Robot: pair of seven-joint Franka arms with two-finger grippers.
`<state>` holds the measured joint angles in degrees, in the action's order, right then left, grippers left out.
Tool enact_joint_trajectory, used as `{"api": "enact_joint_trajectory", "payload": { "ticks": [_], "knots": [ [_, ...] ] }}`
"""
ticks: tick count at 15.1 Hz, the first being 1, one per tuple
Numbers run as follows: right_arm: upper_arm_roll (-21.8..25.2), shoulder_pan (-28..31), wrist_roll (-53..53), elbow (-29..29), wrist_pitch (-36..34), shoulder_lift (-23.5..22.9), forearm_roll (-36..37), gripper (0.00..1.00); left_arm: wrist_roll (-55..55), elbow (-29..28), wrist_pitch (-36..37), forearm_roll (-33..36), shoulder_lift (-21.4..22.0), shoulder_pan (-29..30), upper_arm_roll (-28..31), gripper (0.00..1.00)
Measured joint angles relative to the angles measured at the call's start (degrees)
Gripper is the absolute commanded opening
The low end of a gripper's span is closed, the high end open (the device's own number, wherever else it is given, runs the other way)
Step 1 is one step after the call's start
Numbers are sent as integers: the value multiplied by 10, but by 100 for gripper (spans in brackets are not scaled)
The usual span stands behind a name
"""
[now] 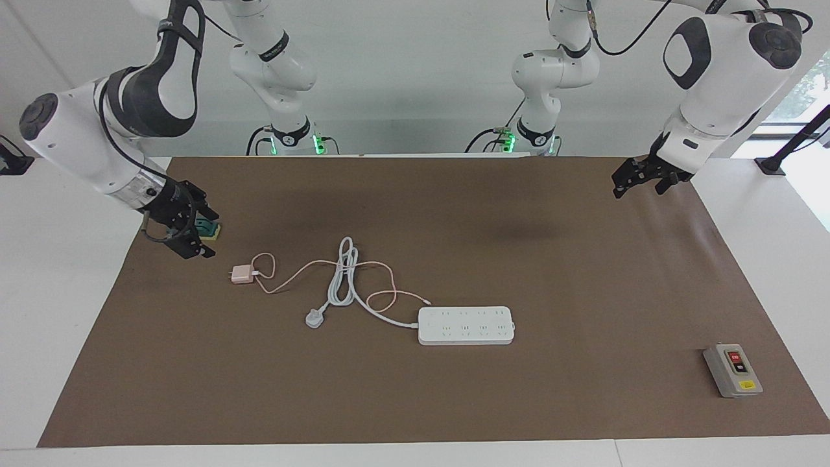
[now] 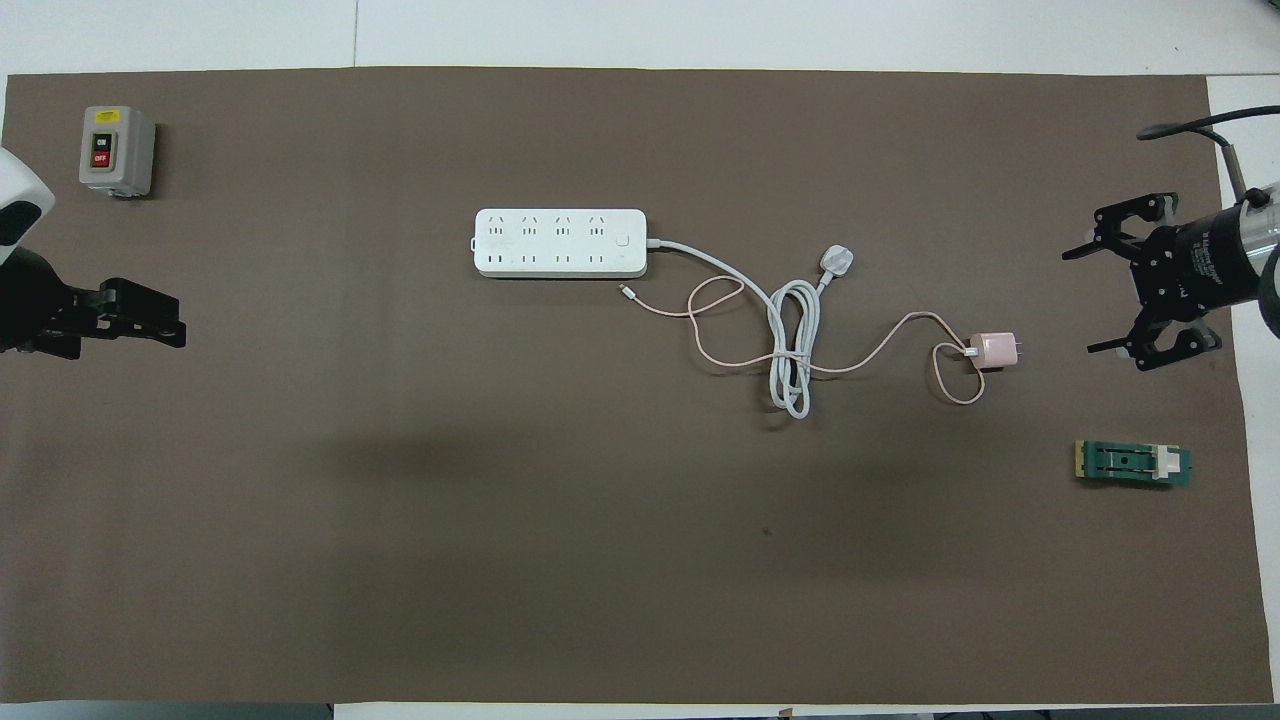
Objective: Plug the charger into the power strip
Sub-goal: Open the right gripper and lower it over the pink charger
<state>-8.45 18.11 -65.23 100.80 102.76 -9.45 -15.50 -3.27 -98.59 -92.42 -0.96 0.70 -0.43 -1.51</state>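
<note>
Charger [image 1: 242,275]: on worktop, unplugged — toward right arm's end.
Strip [image 1: 466,325]: mid-worktop.
Right gripper [image 1: 198,236]: jaws wide, empty, near charger.
Left gripper [image 1: 639,182]: jaws open, empty — waiting.

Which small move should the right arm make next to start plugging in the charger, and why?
Probably the right gripper should move sideways over the charger and descend on it. It is open and empty at that end of the mat, while the charger lies unplugged, apart from the power strip. The left gripper waits, open, at the other end.
</note>
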Motion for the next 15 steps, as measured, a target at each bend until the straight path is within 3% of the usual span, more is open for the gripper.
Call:
{"api": "enact_joint_trajectory", "payload": {
  "ticks": [4, 9, 15],
  "knots": [
    [1, 6, 37, -1, 43, -38, -13, 100, 0, 0, 0, 0, 0, 0, 0, 100],
    [3, 47, 149, -5, 45, -96, -81, 100, 0, 0, 0, 0, 0, 0, 0, 100],
    [-1, 46, 160, 1, 19, -125, -89, 100, 0, 0, 0, 0, 0, 0, 0, 100]
  ]
}}
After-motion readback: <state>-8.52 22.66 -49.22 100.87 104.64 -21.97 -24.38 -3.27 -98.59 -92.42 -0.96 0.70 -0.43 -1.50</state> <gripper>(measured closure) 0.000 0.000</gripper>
